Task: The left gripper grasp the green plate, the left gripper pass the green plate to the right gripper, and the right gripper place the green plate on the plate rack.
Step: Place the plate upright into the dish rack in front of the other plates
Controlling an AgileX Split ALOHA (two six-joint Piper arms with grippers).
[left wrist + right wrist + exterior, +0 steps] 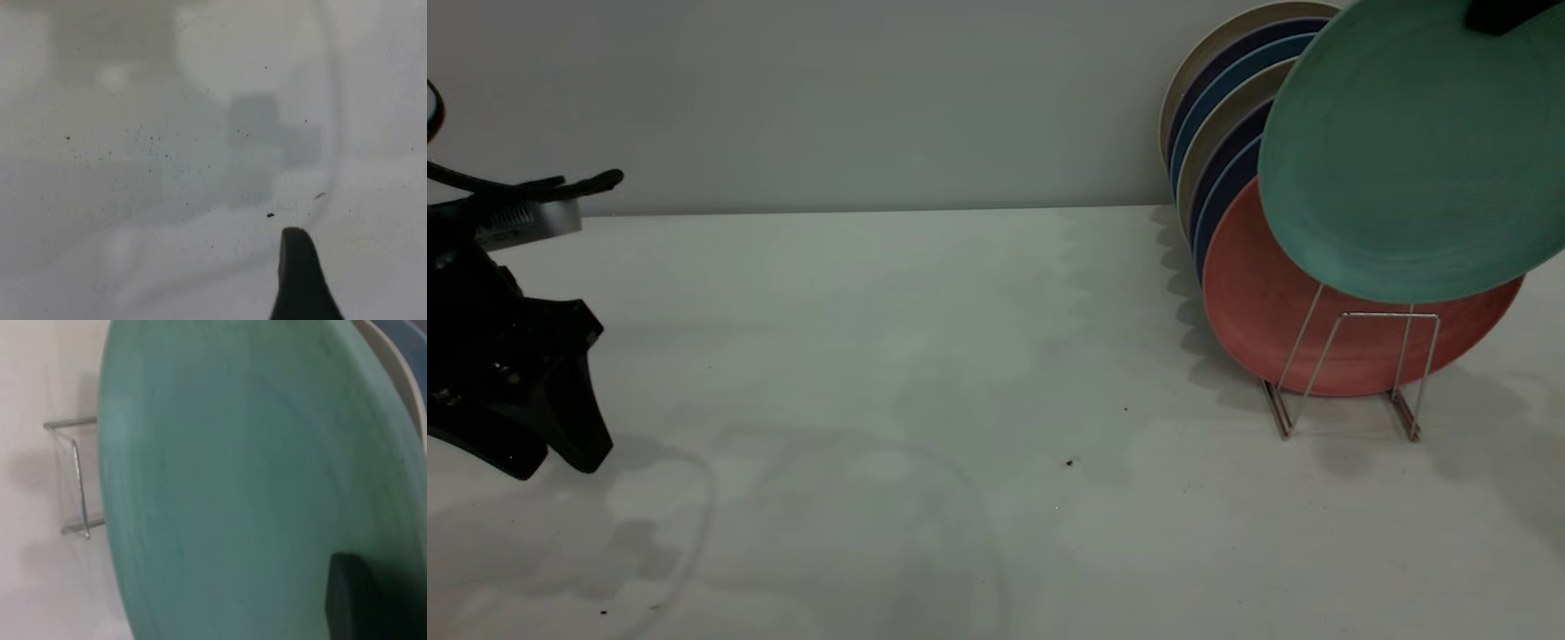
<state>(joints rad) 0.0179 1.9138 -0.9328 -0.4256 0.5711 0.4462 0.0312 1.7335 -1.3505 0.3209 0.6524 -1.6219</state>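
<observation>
Green plate held tilted above the rack at the right of the frame; left tool idle at the far left.

At the left edge of the exterior view the left tool [560,453] hangs low over the white surface [925,400], released and holding nothing — one of its fingers [300,280] shows over bare, speckled surface in the left wrist view. At the upper right, the right tool [1498,13] is clenched on the upper rim of the green plate [1414,151], which hangs tilted — clear of the surface, in front of the salmon-pink plate [1272,302] and a row of blue and beige plates [1227,116]. The plate rack [1352,373] stands below, its front loop empty.
</observation>
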